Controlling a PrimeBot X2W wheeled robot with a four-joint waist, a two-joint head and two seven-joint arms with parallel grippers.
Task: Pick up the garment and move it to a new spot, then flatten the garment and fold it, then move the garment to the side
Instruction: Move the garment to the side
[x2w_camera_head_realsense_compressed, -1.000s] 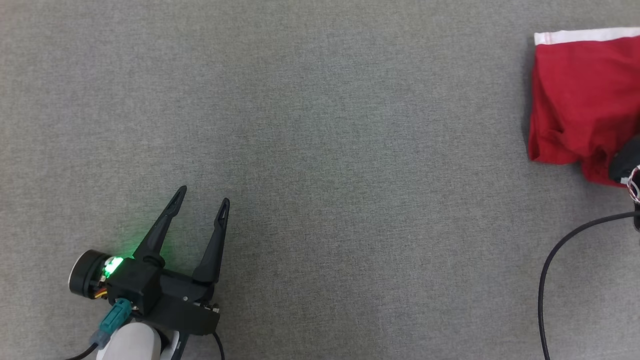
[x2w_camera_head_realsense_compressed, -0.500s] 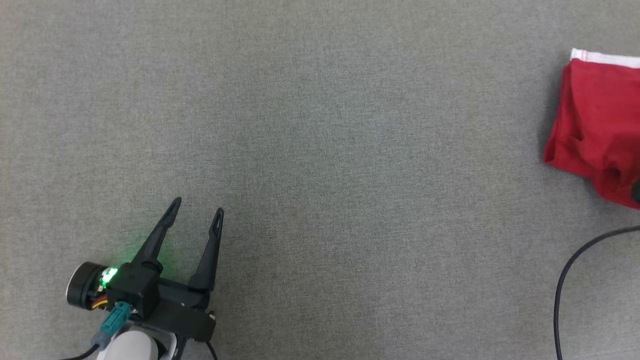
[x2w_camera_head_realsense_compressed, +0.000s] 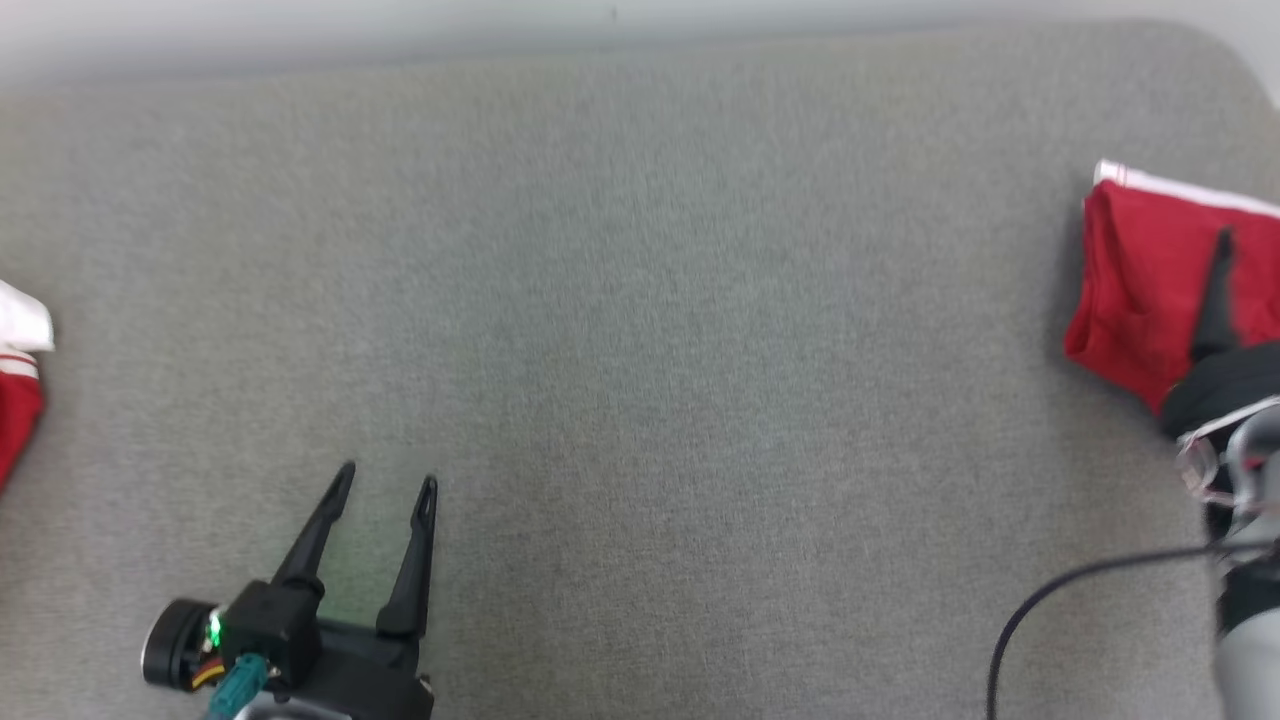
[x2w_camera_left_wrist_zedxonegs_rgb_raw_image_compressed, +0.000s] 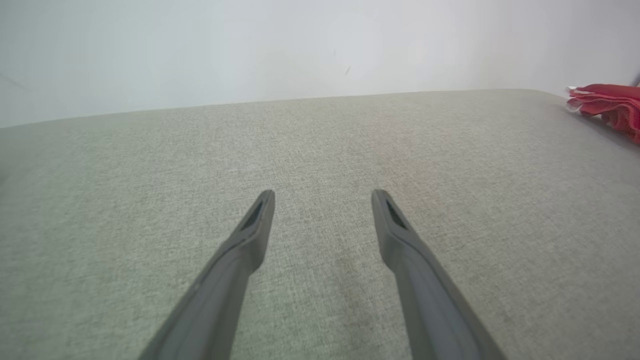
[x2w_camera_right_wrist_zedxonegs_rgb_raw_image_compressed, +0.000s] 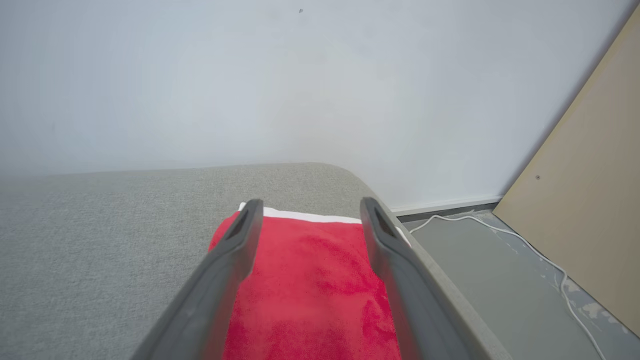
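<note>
Your right gripper stands spread wide, clamping nothing, and the red garment lies folded just beneath its fingers, at the gray surface's edge. Your left gripper gapes empty too, with the garment well off to its right. Folding and the side move look done; only pulling clear seems left.

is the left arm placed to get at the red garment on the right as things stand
Probably not: the left gripper sits open at the near left, the red garment lies at the far right edge, and the open right gripper hovers over it.
</note>
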